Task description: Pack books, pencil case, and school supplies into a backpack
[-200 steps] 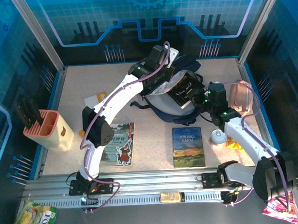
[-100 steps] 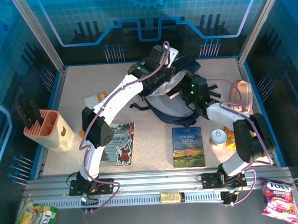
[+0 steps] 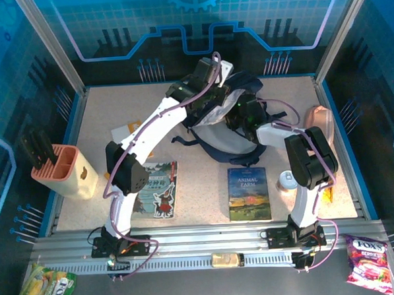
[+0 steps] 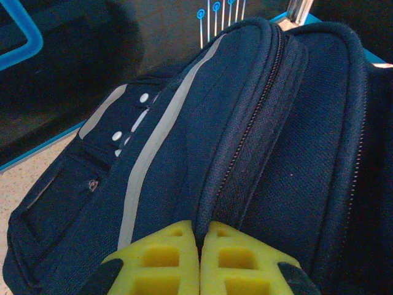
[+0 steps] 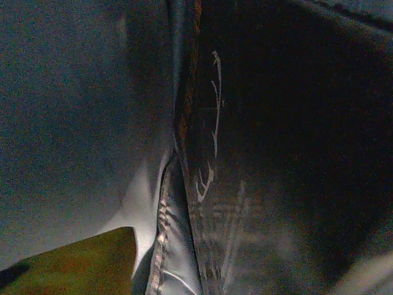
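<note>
Two hands at the backpack, one book inside it
The left hand (image 4: pixel 199 236) has its yellow fingers (image 4: pixel 156 264) pressed together on a fold of the backpack (image 4: pixel 184 141) beside the zipper (image 4: pixel 245 141), at the top edge of the bag. The right hand (image 3: pixel 237 113) is deep in the open mouth; its wrist view shows the black book (image 5: pixel 212 160) with pale antlers standing against the grey lining (image 5: pixel 73 123), and I cannot tell if this hand grips it or is apart. On the table (image 3: pixel 280 93), in front of the backpack, lie the grey-teal book (image 3: pixel 158 188) and, to its right, Animal Farm (image 3: pixel 248 194), well apart from each other. The pencil case (image 3: pixel 319 122) sits near the right edge of the table, just beside the right arm
</note>
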